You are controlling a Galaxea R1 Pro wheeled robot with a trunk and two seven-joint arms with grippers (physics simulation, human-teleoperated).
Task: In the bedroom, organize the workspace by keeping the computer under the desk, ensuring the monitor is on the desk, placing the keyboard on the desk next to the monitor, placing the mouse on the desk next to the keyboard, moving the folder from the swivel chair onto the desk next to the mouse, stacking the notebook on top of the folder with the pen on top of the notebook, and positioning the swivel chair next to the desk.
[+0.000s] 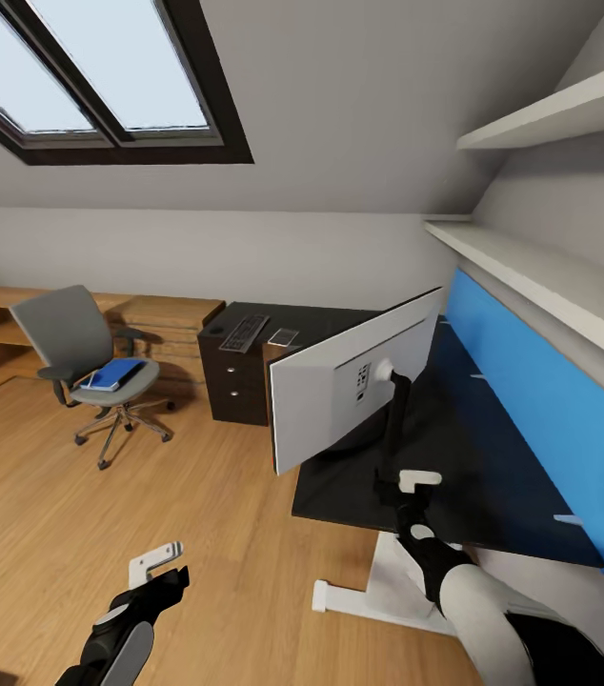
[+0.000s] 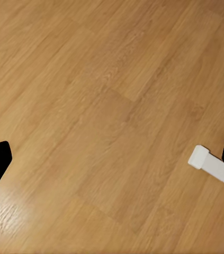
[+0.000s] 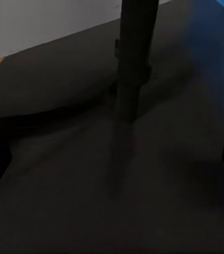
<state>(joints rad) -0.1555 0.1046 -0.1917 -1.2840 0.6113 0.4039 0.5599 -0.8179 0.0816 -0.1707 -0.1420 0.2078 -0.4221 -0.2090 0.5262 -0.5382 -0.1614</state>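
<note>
Head view: monitor [image 1: 354,376] on table [image 1: 493,476], top-heavy, rigid; grip stand [image 1: 395,410]; right tool [image 1: 414,486] wide, empty; left tool [image 1: 157,564] wide.

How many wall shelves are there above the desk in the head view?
2. The lower shelf runs just above the blue back panel of the desk; the upper shelf hangs higher, toward the sloped ceiling. More may lie outside the view.

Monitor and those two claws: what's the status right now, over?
Left gripper open above bare floor. Right gripper over the desk, near the monitor stand, holding nothing. Folder on the swivel chair.
</note>
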